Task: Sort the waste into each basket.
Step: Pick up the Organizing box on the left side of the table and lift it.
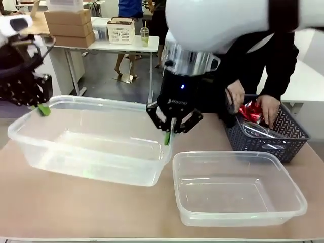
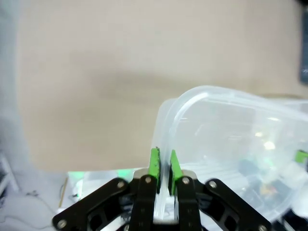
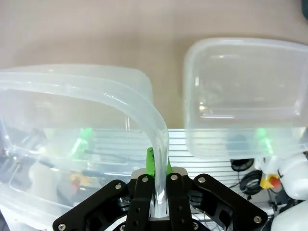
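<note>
Front view: large tub [image 1: 76, 157] clamped at both ends

Left gripper [image 1: 44, 110] and right gripper [image 1: 167, 135] each pinch the rolled rim of the large tub on the table's [image 1: 76, 212] left. It looks light, slick and flexible, so two rim holds suit it. Crumpled red foil and clear plastic wait in the grey basket [image 1: 288, 136] at the right edge.

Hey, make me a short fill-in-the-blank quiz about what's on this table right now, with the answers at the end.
1. The robot's left hand and right hand are each shut on the ___ of the larger clear tub.
2. The smaller clear tub sits on the robot's ___ side of the larger one.
3. A person's hand reaches into the dark lattice basket, beside crumpled foil coloured ___.

Answers: rim; right; red
</note>
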Robot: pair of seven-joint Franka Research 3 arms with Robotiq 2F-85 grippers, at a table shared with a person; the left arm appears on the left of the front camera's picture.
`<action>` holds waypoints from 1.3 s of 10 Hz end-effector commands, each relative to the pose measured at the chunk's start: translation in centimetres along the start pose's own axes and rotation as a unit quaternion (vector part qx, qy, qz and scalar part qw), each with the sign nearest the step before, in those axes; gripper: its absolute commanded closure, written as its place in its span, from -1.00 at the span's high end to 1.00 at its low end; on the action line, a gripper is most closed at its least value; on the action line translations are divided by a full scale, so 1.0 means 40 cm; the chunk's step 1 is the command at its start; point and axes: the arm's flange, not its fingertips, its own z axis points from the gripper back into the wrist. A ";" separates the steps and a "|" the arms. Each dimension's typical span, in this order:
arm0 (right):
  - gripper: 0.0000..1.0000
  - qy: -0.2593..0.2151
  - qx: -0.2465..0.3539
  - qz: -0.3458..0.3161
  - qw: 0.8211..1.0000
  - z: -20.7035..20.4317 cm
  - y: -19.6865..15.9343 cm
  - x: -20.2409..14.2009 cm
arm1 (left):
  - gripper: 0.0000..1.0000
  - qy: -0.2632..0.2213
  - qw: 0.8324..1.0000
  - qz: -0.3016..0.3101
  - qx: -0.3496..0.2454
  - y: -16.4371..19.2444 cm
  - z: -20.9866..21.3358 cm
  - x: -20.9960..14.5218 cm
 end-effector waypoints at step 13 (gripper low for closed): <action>-0.93 -0.008 -0.053 0.084 0.995 0.027 -0.314 0.177 | -0.82 -0.047 0.989 -0.062 -0.129 -0.192 -0.270 0.106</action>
